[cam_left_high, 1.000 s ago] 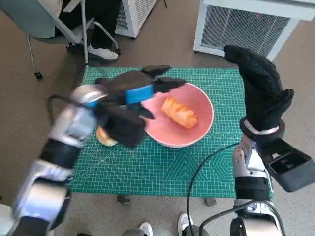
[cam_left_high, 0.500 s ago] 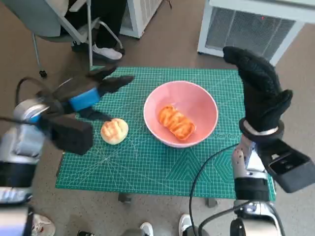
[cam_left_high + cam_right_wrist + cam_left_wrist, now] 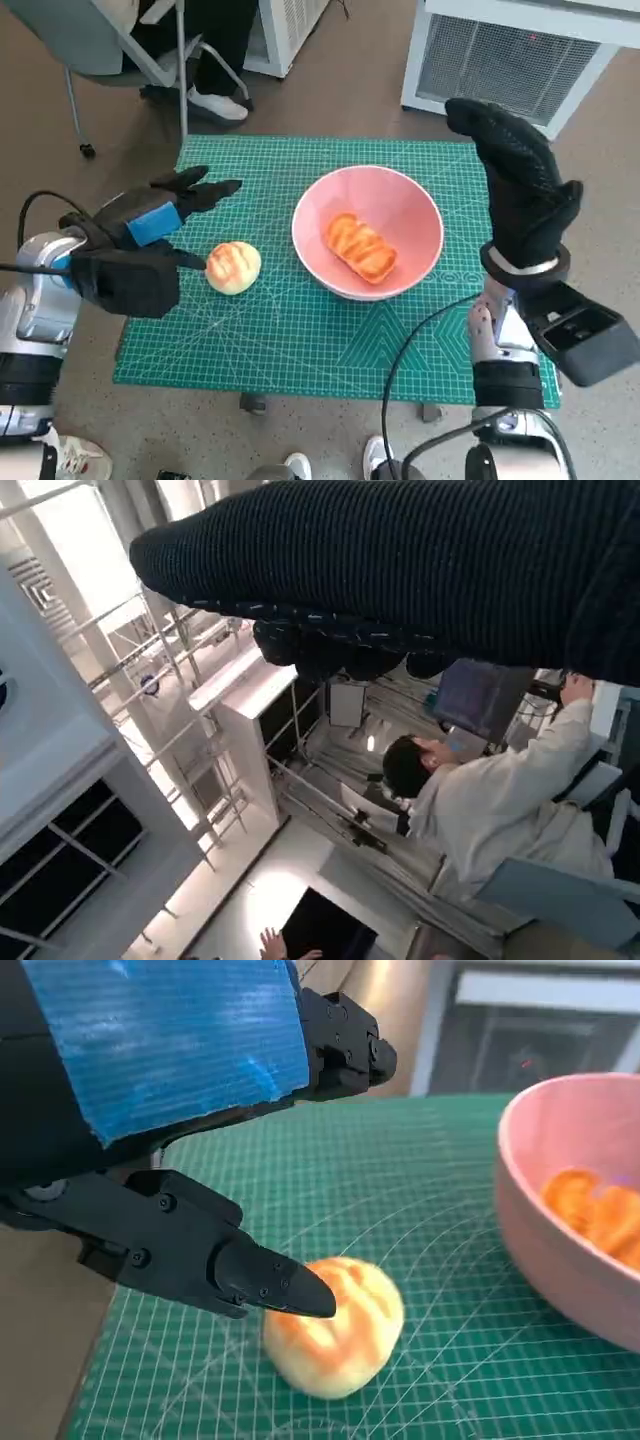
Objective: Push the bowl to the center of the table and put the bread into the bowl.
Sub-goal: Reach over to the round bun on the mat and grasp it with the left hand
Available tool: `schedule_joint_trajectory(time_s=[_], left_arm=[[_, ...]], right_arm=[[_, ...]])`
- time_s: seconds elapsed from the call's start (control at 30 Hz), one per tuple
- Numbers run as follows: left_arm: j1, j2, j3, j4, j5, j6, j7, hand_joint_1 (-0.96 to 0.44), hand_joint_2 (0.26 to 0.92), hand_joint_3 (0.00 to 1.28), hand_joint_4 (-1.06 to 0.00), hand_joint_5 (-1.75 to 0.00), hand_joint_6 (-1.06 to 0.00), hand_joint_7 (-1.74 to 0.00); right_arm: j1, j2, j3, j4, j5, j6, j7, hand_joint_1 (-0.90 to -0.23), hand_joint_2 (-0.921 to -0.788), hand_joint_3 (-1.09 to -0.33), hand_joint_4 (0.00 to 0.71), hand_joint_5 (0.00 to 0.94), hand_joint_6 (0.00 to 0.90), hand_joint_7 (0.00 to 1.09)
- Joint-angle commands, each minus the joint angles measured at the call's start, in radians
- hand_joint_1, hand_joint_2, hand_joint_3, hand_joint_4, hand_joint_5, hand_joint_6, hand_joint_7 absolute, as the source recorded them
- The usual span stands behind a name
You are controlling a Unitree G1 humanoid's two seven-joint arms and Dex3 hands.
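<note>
The pink bowl [image 3: 368, 232] stands on the green cutting mat [image 3: 300, 330], somewhat right of the mat's middle. Inside it lies an orange-glazed bread roll [image 3: 358, 246], resting on the bowl's floor. A second piece, a round pale bun [image 3: 233, 267], sits on the mat to the left of the bowl and apart from it.

The left hand [image 3: 150, 222] hangs over the left part of the mat with its fingers spread and nothing in its grasp; in the left wrist view one black fingertip [image 3: 285, 1290] lies just in front of the bun [image 3: 335, 1328], and contact cannot be confirmed.

The right hand [image 3: 520, 185] is raised upright over the right edge of the mat, holding nothing, fingers extended together. The right wrist view shows a person in a white coat [image 3: 500, 800] seated in the background.

A chair [image 3: 110, 40] and a white grilled unit [image 3: 520, 55] stand on the floor beyond the table.
</note>
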Motion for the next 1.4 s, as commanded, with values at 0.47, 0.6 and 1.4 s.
schedule_joint_trajectory(time_s=[0.47, 0.6, 1.4], left_arm=[[-0.083, -0.139, -0.140, 0.274, 0.073, 0.015, 0.043, -0.20, 0.826, 0.00, -0.24, -0.03, -0.35, -0.05], [-0.103, -0.164, -0.160, 0.331, 0.091, 0.021, 0.061, -0.17, 0.825, 0.00, -0.29, -0.04, -0.37, -0.06], [-0.175, -0.128, -0.183, 0.390, 0.098, -0.021, 0.088, -0.01, 0.919, 0.07, -0.66, -1.16, -0.65, -1.17]], right_arm=[[0.002, -0.003, -0.005, 0.012, 0.028, 0.030, 0.035, -0.568, -0.921, -0.811, -0.001, 0.436, -0.001, 0.62], [0.003, -0.007, -0.007, 0.012, 0.032, 0.030, 0.043, -0.574, -0.921, -0.810, -0.001, 0.436, -0.001, 0.62], [0.013, -0.018, -0.006, -0.019, 0.031, 0.042, 0.043, -0.577, -0.921, -0.805, -0.001, 0.433, -0.001, 0.61]])
